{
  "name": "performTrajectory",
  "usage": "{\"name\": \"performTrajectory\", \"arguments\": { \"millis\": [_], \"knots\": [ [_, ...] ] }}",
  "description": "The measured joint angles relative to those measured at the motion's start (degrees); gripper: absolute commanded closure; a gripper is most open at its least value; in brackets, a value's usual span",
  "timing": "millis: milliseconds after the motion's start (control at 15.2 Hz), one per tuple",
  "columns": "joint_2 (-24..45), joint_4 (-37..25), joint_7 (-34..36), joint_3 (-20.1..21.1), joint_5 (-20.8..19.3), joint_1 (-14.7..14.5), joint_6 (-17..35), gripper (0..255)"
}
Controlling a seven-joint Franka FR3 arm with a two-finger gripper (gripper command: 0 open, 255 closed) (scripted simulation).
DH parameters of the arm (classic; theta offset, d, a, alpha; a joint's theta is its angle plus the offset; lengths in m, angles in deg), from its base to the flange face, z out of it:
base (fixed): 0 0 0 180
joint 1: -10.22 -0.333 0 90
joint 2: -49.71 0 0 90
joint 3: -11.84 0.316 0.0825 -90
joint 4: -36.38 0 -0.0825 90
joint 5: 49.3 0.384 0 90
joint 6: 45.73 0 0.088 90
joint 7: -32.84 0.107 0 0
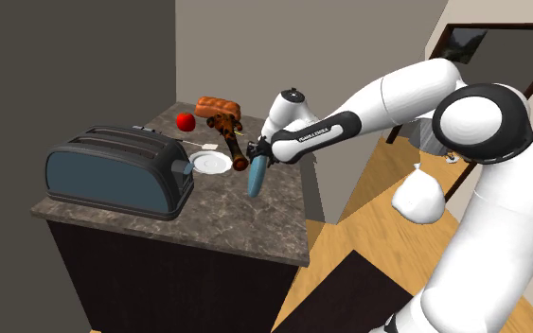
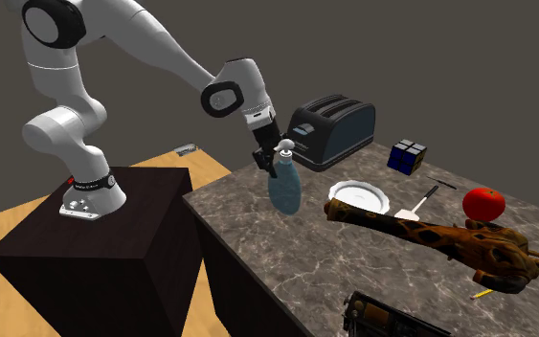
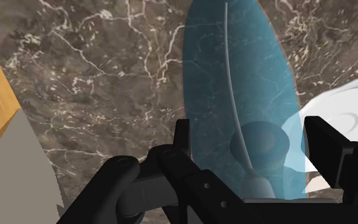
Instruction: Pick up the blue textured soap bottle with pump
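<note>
Wrist view: tool [image 3: 252, 133] straddles soap bottle [image 3: 234, 76] w/o touching; pump [image 3: 260, 189] cut off.

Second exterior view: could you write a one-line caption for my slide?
Black gripper at the pump of the blue soap bottle on a marble-patterned counter, toaster behind.

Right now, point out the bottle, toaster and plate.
Bottle [image 2: 285, 189]: second exterior view, blue body.
Toaster [image 1: 103, 173]: shoulder view, long side.
Plate [image 2: 358, 196]: second exterior view, bare middle.
</note>
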Motion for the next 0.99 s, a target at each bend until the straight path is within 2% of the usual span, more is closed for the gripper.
{"name": "performTrajectory", "arguments": {
  "millis": [990],
  "knots": [
    [-5.42,-3.97,-4.39,1.43,4.52,0.67,-9.18,255]
  ]
}}
